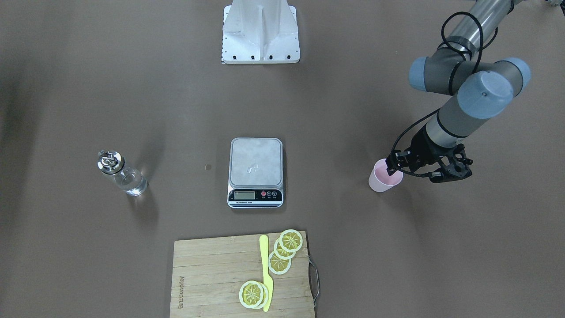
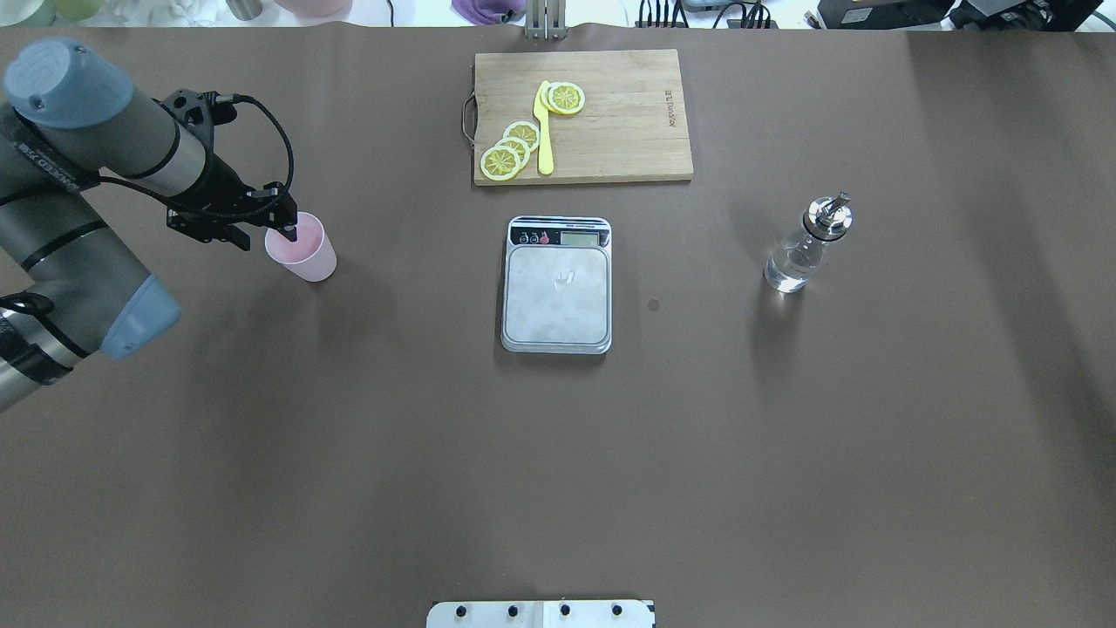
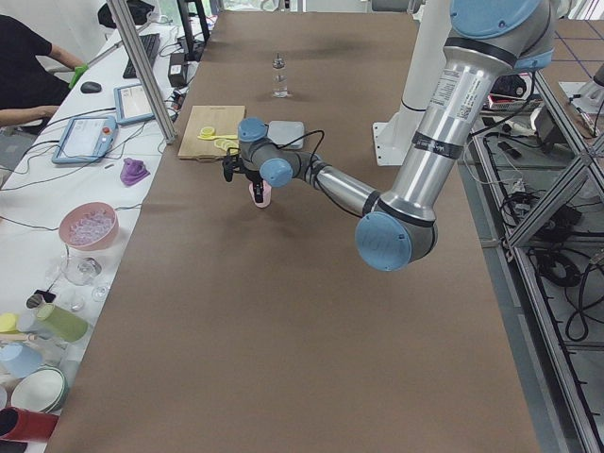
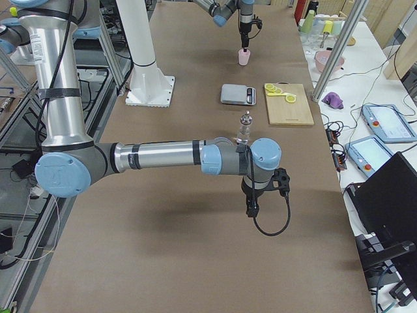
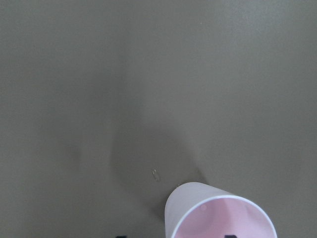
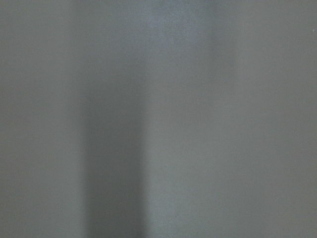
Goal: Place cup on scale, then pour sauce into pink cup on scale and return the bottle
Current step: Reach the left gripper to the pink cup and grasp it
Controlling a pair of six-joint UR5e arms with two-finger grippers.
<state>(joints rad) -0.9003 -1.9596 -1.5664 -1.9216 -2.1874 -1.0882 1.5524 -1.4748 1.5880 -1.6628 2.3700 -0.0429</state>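
Brown table [image 2: 349,480] bears the scale [image 2: 556,292], well apart from the left gripper [image 2: 264,236], whose spread fingers [image 2: 289,231] straddle one wall of the pink cup [image 2: 307,255]. The bottle [image 2: 798,262] stands farther off, beyond the scale. Whether the right gripper [image 4: 251,211] is spread or closed, I cannot tell.

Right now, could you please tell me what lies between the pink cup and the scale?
Nothing: the overhead view shows only bare brown table between the cup and the scale.
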